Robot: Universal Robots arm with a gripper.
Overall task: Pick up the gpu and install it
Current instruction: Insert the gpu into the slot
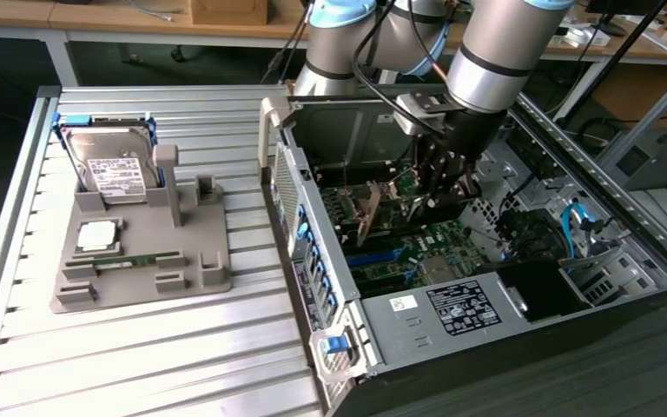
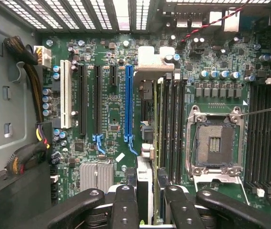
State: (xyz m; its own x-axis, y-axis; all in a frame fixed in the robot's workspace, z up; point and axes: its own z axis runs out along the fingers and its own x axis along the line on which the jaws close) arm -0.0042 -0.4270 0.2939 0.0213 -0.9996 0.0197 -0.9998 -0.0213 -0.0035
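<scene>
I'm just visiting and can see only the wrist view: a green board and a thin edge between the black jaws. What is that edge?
Observer: In the exterior view it is the gpu, a flat card standing on edge, clamped in the jaws of the gripper.
Operator: And where is this board?
Observer: Inside an open computer case lying on its side on a slatted metal table.
Operator: Is anything else on that table?
Observer: A grey holder sits beside the case, toward the exterior view's left, with a silver hard drive standing in it.
</scene>
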